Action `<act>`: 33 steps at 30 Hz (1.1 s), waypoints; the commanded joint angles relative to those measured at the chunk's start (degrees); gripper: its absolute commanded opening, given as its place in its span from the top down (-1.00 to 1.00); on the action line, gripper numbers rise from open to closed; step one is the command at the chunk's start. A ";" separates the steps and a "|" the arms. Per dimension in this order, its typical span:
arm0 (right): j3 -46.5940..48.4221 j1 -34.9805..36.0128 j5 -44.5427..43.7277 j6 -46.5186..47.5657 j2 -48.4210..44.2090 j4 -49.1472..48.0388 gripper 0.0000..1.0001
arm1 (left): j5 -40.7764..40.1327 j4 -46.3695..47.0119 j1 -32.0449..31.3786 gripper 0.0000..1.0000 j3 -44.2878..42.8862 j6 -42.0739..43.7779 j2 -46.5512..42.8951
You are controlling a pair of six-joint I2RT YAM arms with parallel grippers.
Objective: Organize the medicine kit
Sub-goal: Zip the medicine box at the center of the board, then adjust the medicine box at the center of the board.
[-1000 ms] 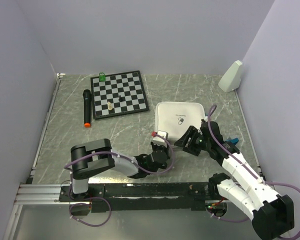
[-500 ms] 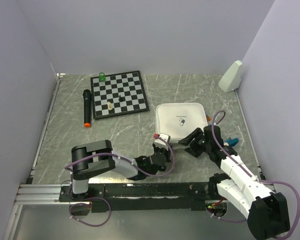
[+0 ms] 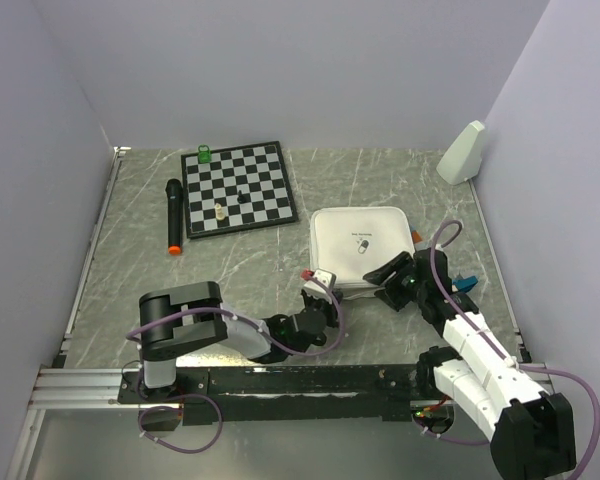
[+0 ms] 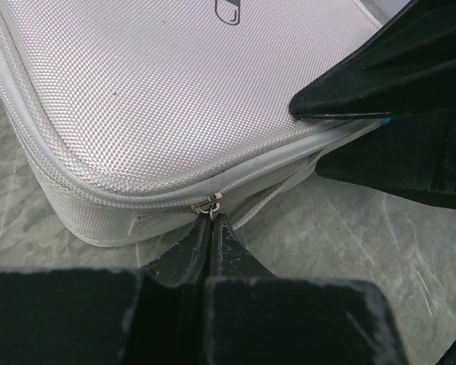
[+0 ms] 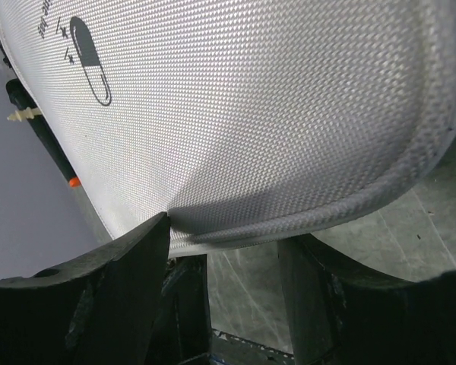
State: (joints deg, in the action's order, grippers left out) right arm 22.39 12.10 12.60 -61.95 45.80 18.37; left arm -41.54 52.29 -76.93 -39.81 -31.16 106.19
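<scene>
Medicine kit (image 3: 360, 238) lies flat and zipped at about 3 o'clock from the middle of the tabletop (image 3: 230, 275). It is close beside the chessboard (image 3: 238, 186) at 11 o'clock.

Step in hand, as I judge it: unzipping the lid, starting from the kit's 7 o'clock corner.

Left fingers (image 4: 200, 242): clenched tight, no gap between them. Their tips meet right at the small metal zip pull (image 4: 209, 204) on the side seam. They seem to pinch its tab, though the tab itself is hidden between the tips.

Right fingers (image 5: 137, 258): spread fairly wide, straddling the kit's 5 o'clock corner. One finger presses on the lid fabric, where a slight dent shows. The other sits low against the side wall, so this reads as a bracing grip on the case.

How to do it well:
- Pull along the seam line, not away from it, so the slider runs instead of dragging the case.
- Slow down at the rounded corner, where sliders tend to bind.
- Keep the right-hand brace low and steady, so the soft shell cannot skid or lift.
- Watch that the thin tab does not slip out of the pinch.
</scene>
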 commanded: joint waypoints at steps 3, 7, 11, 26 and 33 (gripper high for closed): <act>0.73 -1.64 -1.27 -0.71 2.27 -4.56 0.03 | 2.25 -6.50 -1.91 0.98 2.64 -0.40 -0.72; -0.16 -1.90 -1.08 -1.07 1.75 -5.37 0.96 | 1.64 -6.94 -1.91 0.99 2.90 -0.48 -1.16; 0.46 -2.08 -2.84 0.25 0.17 -2.64 1.00 | -0.38 -8.17 -1.91 0.98 3.86 -1.27 -2.21; -0.24 -3.31 -3.20 2.45 -0.01 -0.79 1.00 | -8.11 -15.19 -1.39 0.98 14.05 -10.32 -13.29; 1.51 -3.31 -2.58 8.16 2.54 0.43 1.00 | -7.77 -20.03 2.30 0.98 16.52 -15.33 -16.89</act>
State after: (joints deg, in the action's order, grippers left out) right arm 22.41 9.65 15.46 -63.05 46.85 16.51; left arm -45.34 42.28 -77.28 -26.55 -42.92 90.30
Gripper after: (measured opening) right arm 0.057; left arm 0.018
